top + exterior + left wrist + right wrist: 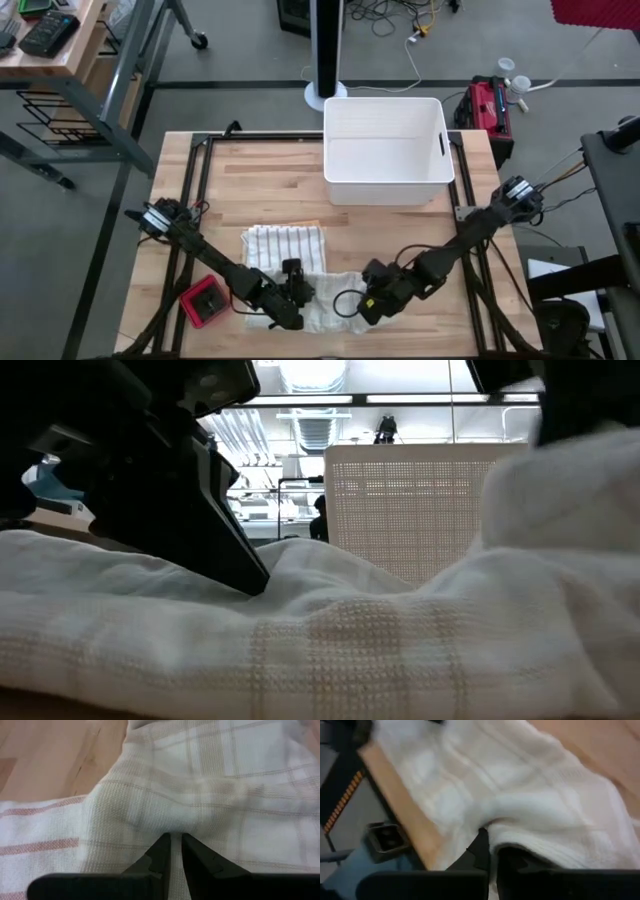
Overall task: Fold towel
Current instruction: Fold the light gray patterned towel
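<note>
On your wooden table (pixel 260 180), with a white bin (pixel 384 150) at upper centre, the checked towel (pixel 322 298) lies rumpled at lower centre, where the left gripper (pixel 292 291) touches and the right gripper (pixel 366 305) pinches its cloth.

- The towel (pixel 210 795) is woven cloth, matt, with a waffle texture.
- The table (pixel 260 190) is pale, smooth wood.
- The bin (pixel 385 150) is white plastic with a grid texture on its side.
- The fingers (pixel 197 862) are matt black.
</note>
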Available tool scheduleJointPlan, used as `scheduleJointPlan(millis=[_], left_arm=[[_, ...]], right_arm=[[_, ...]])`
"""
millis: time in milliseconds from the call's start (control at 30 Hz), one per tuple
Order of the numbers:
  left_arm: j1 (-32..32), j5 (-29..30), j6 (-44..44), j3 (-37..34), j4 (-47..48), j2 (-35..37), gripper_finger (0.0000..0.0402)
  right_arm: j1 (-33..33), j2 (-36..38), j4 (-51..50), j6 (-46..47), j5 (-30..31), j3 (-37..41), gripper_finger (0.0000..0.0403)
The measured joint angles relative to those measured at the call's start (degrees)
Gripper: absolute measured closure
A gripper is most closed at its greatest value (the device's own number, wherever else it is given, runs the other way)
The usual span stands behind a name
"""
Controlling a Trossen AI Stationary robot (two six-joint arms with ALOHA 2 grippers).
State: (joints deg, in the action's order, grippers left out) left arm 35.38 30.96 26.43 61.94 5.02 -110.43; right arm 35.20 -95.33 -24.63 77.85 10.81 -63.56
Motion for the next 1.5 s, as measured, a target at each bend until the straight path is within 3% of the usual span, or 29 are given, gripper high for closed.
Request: scheduleJointPlan(millis=[233, 533, 700, 933, 1267, 1333, 1500], left_arm=[[0.40, 1.75, 0.38, 0.21, 2.89, 3.50, 0.0365], [9.22, 25.45, -1.33, -0.24, 7.90, 13.91, 0.0365], [12.01, 30.87, -1.70, -0.50, 9.15, 15.39, 0.0365], [12.22, 31.08, 3.08, -0.69, 14.78, 15.17, 0.0365], [15.65, 34.42, 8.15, -0.73, 21.27, 21.30, 0.0365], [16.50, 31.20, 9.71, -0.71, 23.71, 22.92, 0.0365], [17.37, 12.94, 19.03, -2.26, 31.61, 23.66, 0.0365]], right_arm=[[-0.75, -0.04, -1.29, -5.59, 3.80, -6.33, 0.0402], [-1.17, -0.11, -0.26, -8.01, 7.35, -7.31, 0.0403], [-1.89, -0.11, 1.36, -8.90, 8.29, -7.31, 0.0403], [-2.82, -0.13, 12.29, -14.63, 8.82, -7.31, 0.0403], [-4.03, -0.90, 13.44, -19.71, 9.53, -9.94, 0.0403], [-4.32, -1.88, 13.31, -21.10, 9.41, -11.24, 0.0403], [-5.61, -6.44, 13.01, -24.99, 8.06, -16.67, 0.0403]])
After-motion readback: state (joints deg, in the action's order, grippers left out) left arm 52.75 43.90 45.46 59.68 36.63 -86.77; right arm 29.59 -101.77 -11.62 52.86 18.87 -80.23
